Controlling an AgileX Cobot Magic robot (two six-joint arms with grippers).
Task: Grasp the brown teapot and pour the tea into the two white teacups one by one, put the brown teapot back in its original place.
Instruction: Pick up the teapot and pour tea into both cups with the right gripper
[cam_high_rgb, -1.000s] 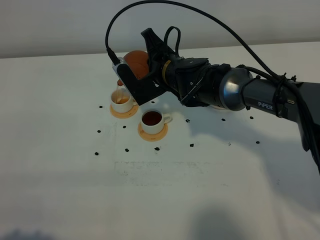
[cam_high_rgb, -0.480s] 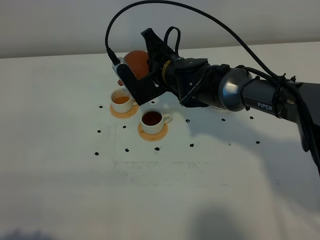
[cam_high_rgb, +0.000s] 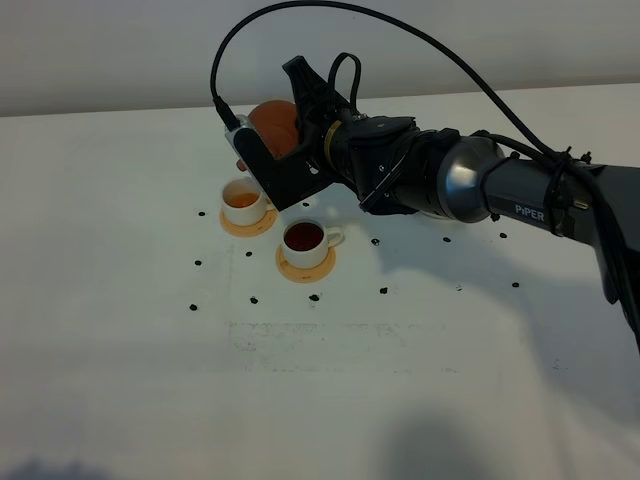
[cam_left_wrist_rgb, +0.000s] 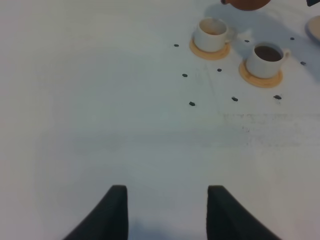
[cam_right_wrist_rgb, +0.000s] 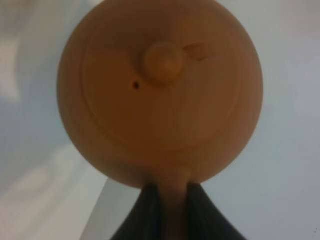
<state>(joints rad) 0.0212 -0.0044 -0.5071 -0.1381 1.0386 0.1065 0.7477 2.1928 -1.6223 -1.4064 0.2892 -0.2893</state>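
Farthest left, seen only by its own wrist camera, the left gripper (cam_left_wrist_rgb: 167, 212) hangs released, its two black fingers (cam_left_wrist_rgb: 116, 212) spread with nothing between them over the bare white table (cam_high_rgb: 120, 330). It is well apart from the landmark here, a small white cylindrical ceramic teacup with a side handle (cam_high_rgb: 305, 250), which is full of dark reddish-brown tea (cam_high_rgb: 304, 235) and stands on a flat round orange-tan coaster (cam_high_rgb: 300, 271). Just left of and behind that dark-filled cup stands its twin, a second white teacup (cam_high_rgb: 245, 212) on a matching coaster (cam_high_rgb: 246, 229), holding paler orange tea (cam_high_rgb: 241, 199). Above the twin, up and left of the dark-filled cup, the squat round reddish-brown clay teapot (cam_high_rgb: 273, 122) is off the table, tipped so that its short spout (cam_high_rgb: 239, 163) points down toward the twin's rim. The right gripper (cam_right_wrist_rgb: 170, 207) is clenched on the teapot's loop handle: its wrist view shows dark fingers (cam_right_wrist_rgb: 147, 215) pressed against either side of the handle, with the knobbed lid (cam_right_wrist_rgb: 163, 62) facing the camera. The black arm (cam_high_rgb: 480, 185) stretches away to the right of the dark-filled cup. A round cream saucer (cam_left_wrist_rgb: 315, 29) lies right of and behind the dark-filled cup, visible only as a sliver. Small black dots (cam_high_rgb: 383, 291) are scattered around the dark-filled cup.
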